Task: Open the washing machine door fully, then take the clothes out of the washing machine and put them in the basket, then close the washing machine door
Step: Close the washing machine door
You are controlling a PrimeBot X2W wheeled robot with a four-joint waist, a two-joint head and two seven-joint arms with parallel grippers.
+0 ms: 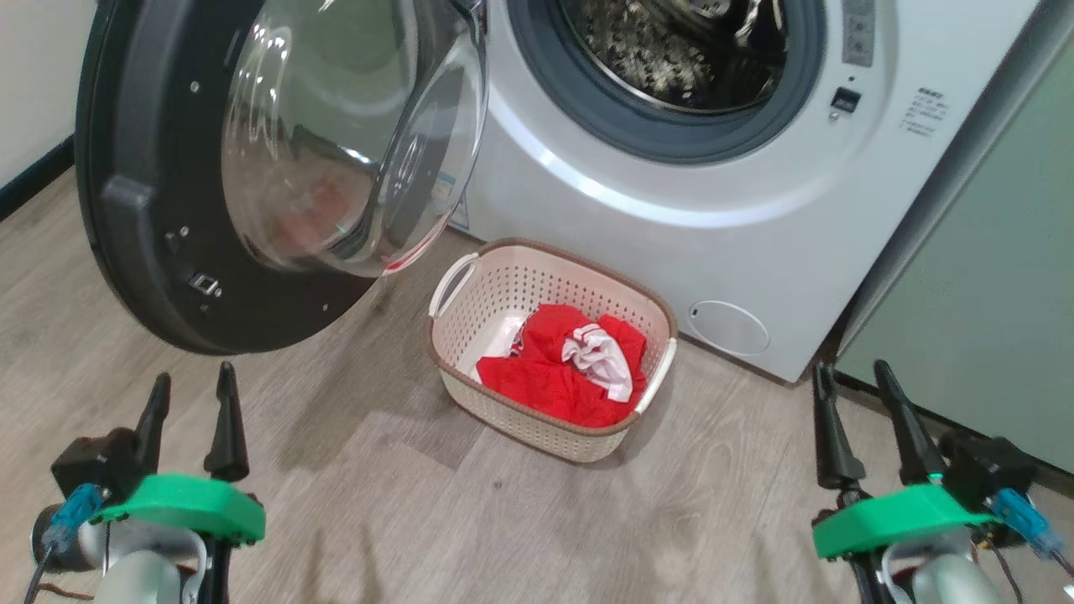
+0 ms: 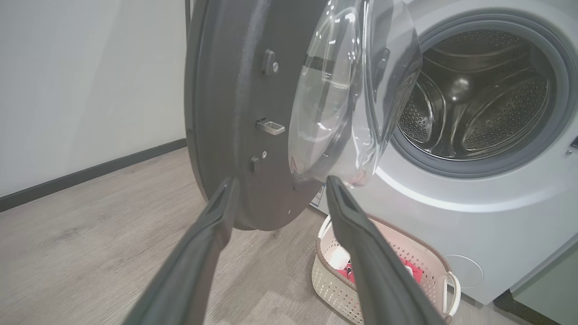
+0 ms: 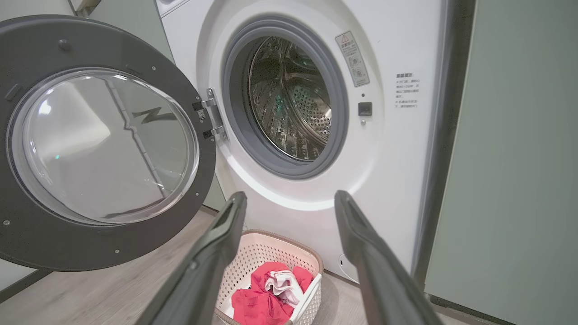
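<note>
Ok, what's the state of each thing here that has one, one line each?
door: wide open
washer: drum looks empty
basket: upright, holding the clothes
clothes: bunched in the basket
left pincer: open, empty
right pincer: open, empty

A pale grey-brown plank floor [image 1: 403,503] spread across the lower part of the head view, with soft shadows lying on it. At the upper left of the left wrist view stood a plain white wall [image 2: 90,81], edged below by a dark baseboard [image 2: 90,174]. A flat pale green cabinet [image 1: 990,294] took the right edge.
</note>
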